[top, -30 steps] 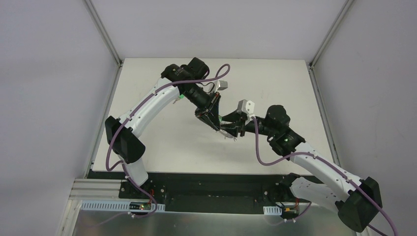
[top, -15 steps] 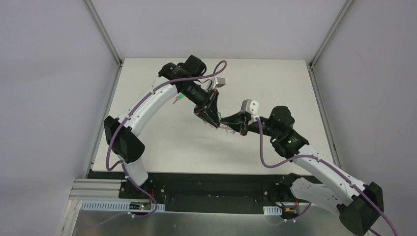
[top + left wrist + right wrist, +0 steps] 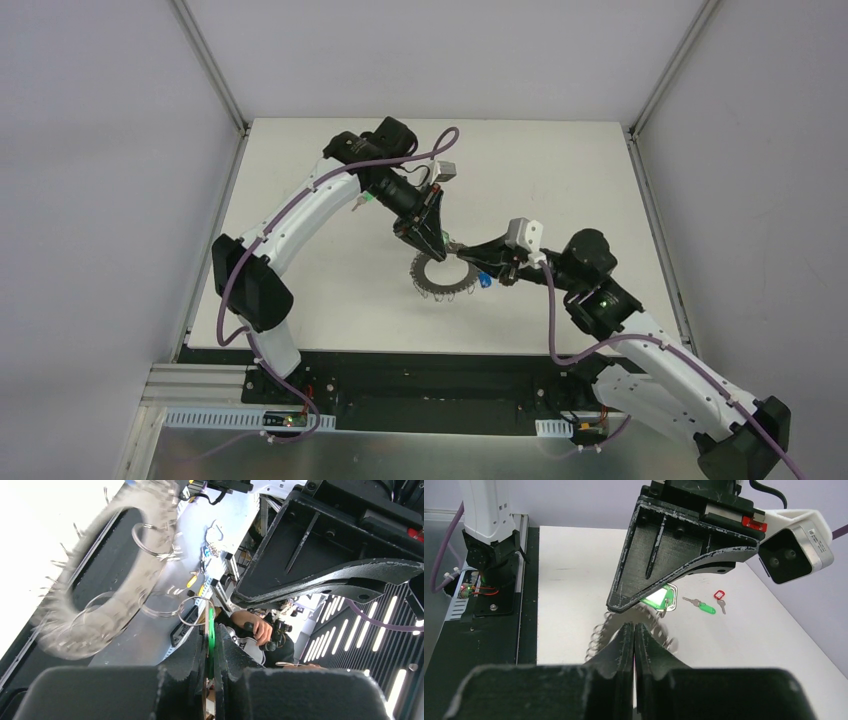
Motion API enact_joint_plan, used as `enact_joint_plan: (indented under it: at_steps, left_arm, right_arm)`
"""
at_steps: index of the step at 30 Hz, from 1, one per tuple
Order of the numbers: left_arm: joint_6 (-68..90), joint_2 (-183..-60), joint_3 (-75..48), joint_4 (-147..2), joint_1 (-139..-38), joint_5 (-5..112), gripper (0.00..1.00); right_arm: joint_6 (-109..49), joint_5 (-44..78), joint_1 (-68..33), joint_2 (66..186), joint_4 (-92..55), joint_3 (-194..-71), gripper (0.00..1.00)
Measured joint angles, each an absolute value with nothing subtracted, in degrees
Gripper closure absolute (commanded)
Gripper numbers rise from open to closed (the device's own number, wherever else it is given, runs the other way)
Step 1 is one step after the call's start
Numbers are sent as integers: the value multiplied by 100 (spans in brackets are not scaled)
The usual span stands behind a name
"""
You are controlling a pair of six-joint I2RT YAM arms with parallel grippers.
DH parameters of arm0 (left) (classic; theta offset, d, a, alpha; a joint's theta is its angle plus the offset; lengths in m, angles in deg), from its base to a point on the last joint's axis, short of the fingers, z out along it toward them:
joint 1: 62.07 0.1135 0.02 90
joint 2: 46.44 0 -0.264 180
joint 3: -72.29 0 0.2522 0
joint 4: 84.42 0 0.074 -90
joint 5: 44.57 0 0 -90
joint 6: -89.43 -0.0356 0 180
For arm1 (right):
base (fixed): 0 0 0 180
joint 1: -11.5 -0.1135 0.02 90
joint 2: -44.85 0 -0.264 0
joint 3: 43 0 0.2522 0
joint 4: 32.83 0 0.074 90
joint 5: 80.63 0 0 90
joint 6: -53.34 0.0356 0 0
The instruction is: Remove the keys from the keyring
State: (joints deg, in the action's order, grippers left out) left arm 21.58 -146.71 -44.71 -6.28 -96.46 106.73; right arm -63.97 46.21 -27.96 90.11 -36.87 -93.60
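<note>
My left gripper point(image 3: 436, 244) is shut on a green-tagged key point(image 3: 211, 632); its tag stands edge-on between the fingers and a wire loop point(image 3: 192, 611) hangs at its top. The grey keyring point(image 3: 441, 274) is just below that gripper, blurred in both wrist views point(image 3: 95, 585) point(image 3: 599, 630). It hangs in the air. My right gripper point(image 3: 494, 267) is shut with nothing visible between its fingers point(image 3: 626, 635), close to the top of the ring. A blue tag point(image 3: 483, 281) shows at the ring's right rim.
A loose green-tagged key point(image 3: 704, 606) and a red-tagged key point(image 3: 720, 596) lie on the white table point(image 3: 560, 180) beyond the left gripper; the green one also shows beside the left arm in the top view point(image 3: 366, 199). Black base plates line the near edge.
The right gripper has moved a little to the right, still close to the left gripper. The keyring, earlier bunched between the two grippers, now shows whole below the left gripper and is moving.
</note>
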Motion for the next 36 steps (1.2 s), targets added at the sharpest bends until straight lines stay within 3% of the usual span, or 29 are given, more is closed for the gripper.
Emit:
enact_joint_plan:
  at_steps: [3, 11, 33, 36]
  left_arm:
    - [2158, -14671, -4377, -637, -9646, 10655, 100]
    - [2158, -14669, -4375, -685, -9611, 10671, 100]
    - [2161, -14499, -4340, -698, -9609, 10793, 100]
    - [2161, -14499, -4340, -698, -9609, 10800, 100]
  right_arm:
    - [-6373, 4608, -2798, 8962, -3775, -9237, 70]
    - [-6332, 4562, -2798, 9015, -3794, -9115, 66]
    - [-6203, 4630, -2798, 10217, -4164, -9600, 65]
    - [-6172, 4643, -2798, 10289, -4256, -9639, 74]
